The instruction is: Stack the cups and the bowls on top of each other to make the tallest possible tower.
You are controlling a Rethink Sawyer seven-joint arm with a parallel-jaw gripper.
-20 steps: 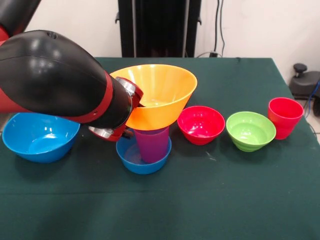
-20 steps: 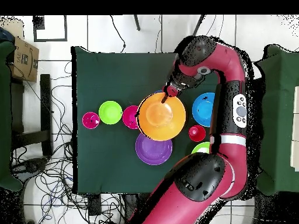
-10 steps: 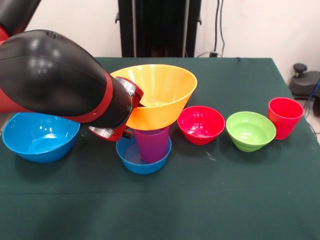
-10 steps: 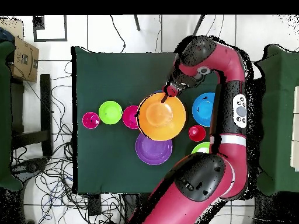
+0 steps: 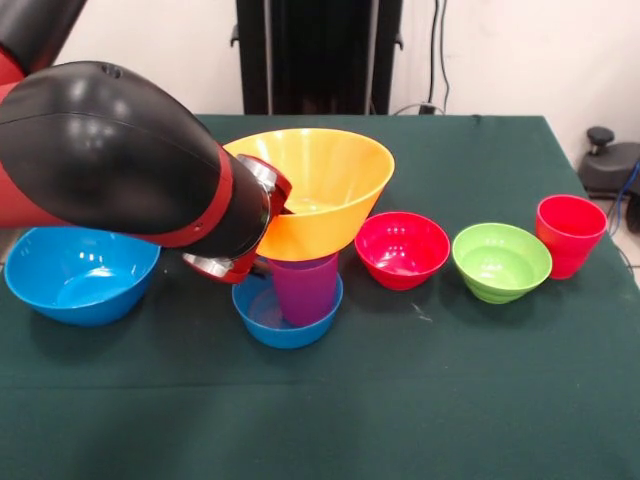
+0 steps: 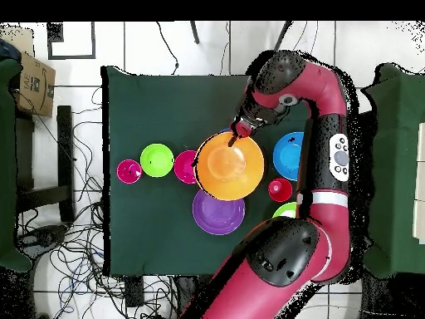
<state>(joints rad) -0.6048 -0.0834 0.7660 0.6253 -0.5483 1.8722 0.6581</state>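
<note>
Arm (image 6: 328,158) arcs from 6 o'clock up to 12 o'clock overhead; wrist bends toward 9 o'clock; gripper (image 6: 241,130) points down; jaws obscured.

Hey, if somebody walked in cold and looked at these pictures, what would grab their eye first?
Probably the large yellow bowl perched on the purple cup, which stands inside a small blue bowl mid-table. Next, the bulky red and black arm filling the front view's left side, its tool at the yellow bowl's rim. A large blue bowl sits beside that stack.
</note>
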